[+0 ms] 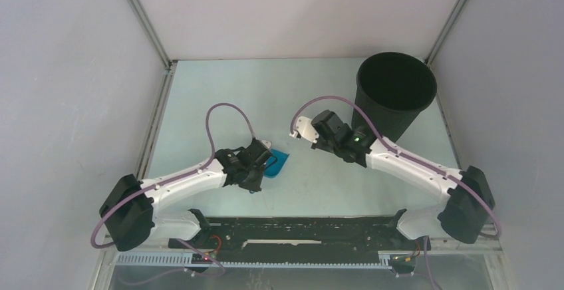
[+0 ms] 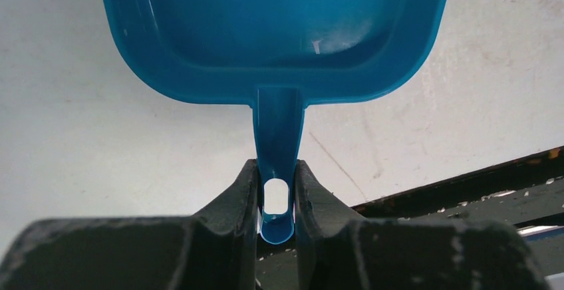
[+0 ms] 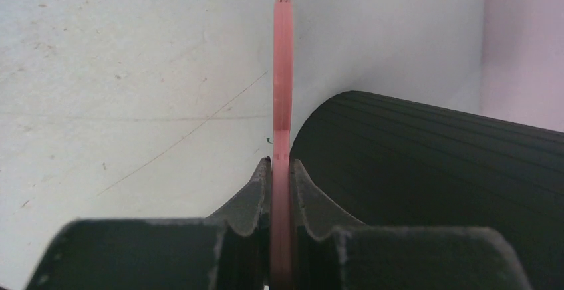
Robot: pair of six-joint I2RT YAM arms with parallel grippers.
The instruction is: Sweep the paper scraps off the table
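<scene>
A pale mint-green surface point(image 1: 219, 97) fills the walled enclosure. A black ribbed bin point(image 1: 389, 120) stands upright at its far right corner. The left gripper point(image 2: 276, 183) is closed partway on the handle of a blue dustpan point(image 2: 266, 30), whose front edge is cut off in the wrist view. The right gripper point(image 3: 281, 167) is clamped tight on a pink hand brush point(image 3: 282, 70), seen edge-on with its bristles hidden. One possible paper scrap point(image 2: 317, 46), a tiny pale speck, lies inside the dustpan; it is too small to be sure.

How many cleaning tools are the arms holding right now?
2. The blue dustpan, handle pinched in the left gripper, mid-table; the pink brush, clamped in the right gripper, beside the black bin.
</scene>
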